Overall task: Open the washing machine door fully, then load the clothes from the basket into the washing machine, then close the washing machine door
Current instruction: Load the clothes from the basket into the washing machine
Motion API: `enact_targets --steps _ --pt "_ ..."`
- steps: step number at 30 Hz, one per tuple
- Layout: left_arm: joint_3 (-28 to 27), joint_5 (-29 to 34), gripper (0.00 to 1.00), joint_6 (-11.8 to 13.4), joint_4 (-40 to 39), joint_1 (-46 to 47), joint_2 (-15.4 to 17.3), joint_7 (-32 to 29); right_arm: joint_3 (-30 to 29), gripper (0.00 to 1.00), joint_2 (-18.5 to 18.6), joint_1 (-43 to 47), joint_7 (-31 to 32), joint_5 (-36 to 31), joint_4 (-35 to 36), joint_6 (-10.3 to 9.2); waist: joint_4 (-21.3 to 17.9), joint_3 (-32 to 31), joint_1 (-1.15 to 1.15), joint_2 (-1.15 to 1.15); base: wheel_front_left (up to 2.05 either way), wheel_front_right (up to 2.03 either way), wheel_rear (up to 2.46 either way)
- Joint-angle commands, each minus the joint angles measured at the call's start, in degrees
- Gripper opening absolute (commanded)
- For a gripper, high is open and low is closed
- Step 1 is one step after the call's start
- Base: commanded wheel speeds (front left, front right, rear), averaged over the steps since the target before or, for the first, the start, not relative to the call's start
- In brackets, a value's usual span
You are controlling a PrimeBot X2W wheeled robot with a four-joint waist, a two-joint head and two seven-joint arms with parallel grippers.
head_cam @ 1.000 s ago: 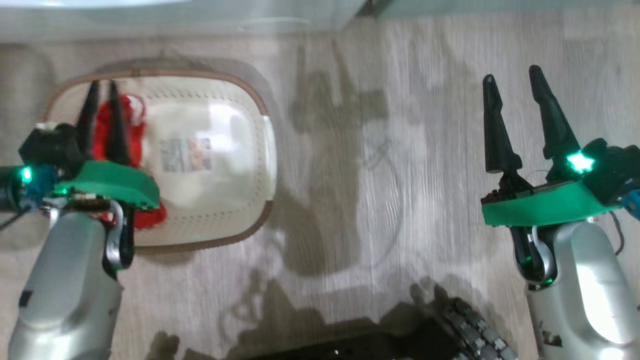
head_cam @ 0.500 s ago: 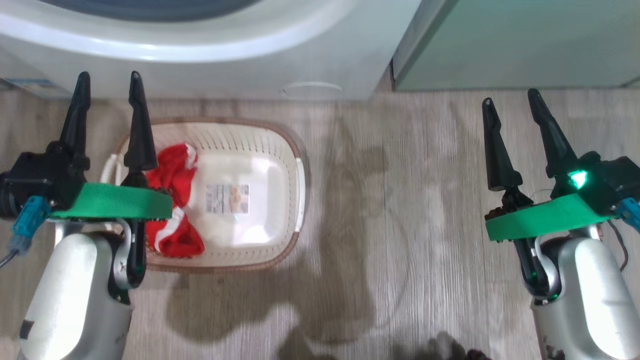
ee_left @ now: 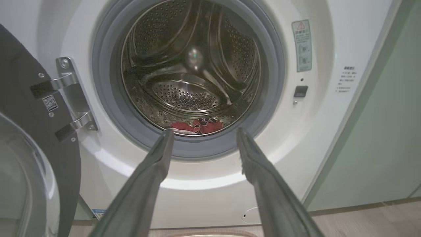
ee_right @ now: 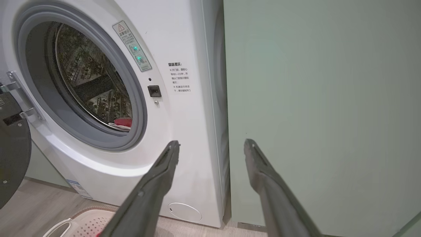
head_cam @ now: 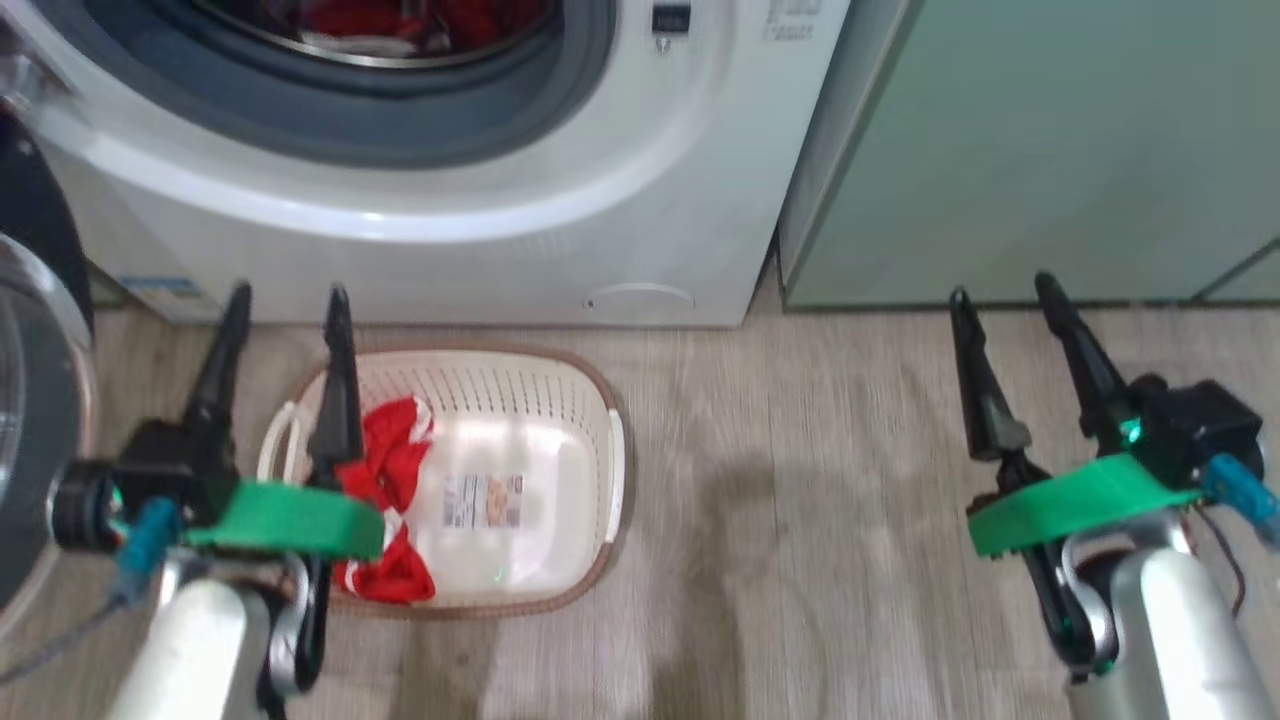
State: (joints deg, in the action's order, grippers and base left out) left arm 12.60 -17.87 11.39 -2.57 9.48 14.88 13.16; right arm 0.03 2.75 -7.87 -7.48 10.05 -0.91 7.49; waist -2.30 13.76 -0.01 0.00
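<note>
In the head view, we found the left gripper (head_cam: 290,292) at 8 o'clock with its two long dark fingers spread wide and gripping nothing. It hung over the 9 o'clock end of the cream perforated plastic basket (head_cam: 520,395) with the brown woven-look rim. The basket stood on the pale wood-grain floor (head_cam: 800,500), just in front of the big white front-loading washing machine (head_cam: 560,200), which occupied 11 to 12 o'clock. Bright red clothes with white trim (head_cam: 395,460) lay bunched in the basket's 9 o'clock half, beside the printed label sticker (head_cam: 483,500) on its bottom. The right gripper (head_cam: 1002,288) was at 4 o'clock, its fingers likewise spread and empty, well apart from the basket and in front of the pale green cabinet (head_cam: 1000,150). In the left wrist view, the round door with the glossy black rim (ee_left: 16,65) stood swung open at 9 o'clock on its metal hinge. More red fabric (ee_left: 197,126) rested at 6 o'clock inside the perforated steel drum (ee_left: 187,95), just behind the grey rubber gasket (ee_left: 108,108).
</note>
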Motion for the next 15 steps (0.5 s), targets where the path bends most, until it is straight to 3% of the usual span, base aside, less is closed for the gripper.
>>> enact_targets --steps 1,15 --pt "-1.81 0.59 1.00 0.78 -1.95 -0.06 1.63 -0.11 1.01 1.00 0.12 0.82 0.29 -0.05 2.27 0.00 0.18 -2.52 0.01 0.00 0.00 0.00 0.00" --pt "-2.47 -1.00 1.00 1.01 -0.75 -5.15 2.21 0.11 -0.26 1.00 0.12 6.88 1.73 0.98 3.66 0.00 0.59 -8.19 0.01 0.00 0.00 0.00 0.00"
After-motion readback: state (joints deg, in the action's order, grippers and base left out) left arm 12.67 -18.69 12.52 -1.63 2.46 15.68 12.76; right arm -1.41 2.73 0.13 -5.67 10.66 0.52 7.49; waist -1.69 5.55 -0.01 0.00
